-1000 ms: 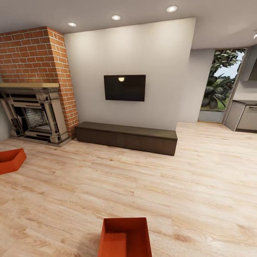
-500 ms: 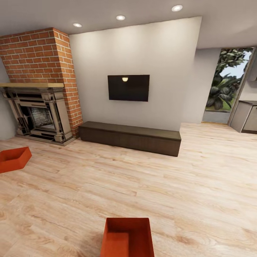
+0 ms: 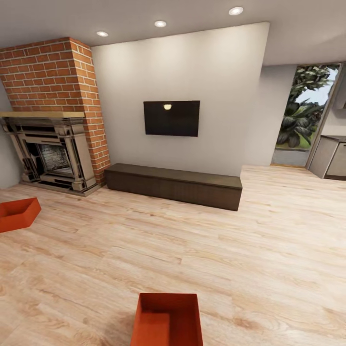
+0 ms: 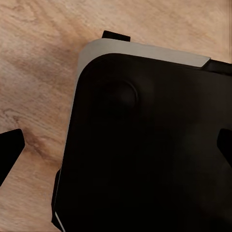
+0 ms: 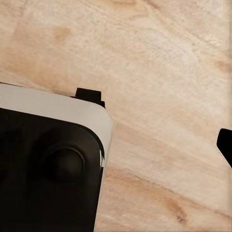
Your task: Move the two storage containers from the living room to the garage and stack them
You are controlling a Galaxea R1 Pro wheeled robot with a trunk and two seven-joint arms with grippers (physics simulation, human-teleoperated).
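One storage container [image 3: 168,319] sits at the bottom centre of the head view on the light wood floor [image 3: 269,250], its interior bare. The second storage container [image 3: 17,214] lies at the left edge, near the brick fireplace [image 3: 50,154]. In the wrist views, dark fingertips at the frame edges stand wide apart over the robot's black base [image 4: 150,145], so both pincers look released, grasping nothing. A black TV [image 3: 171,118] hangs above a long dark cabinet [image 3: 173,185].
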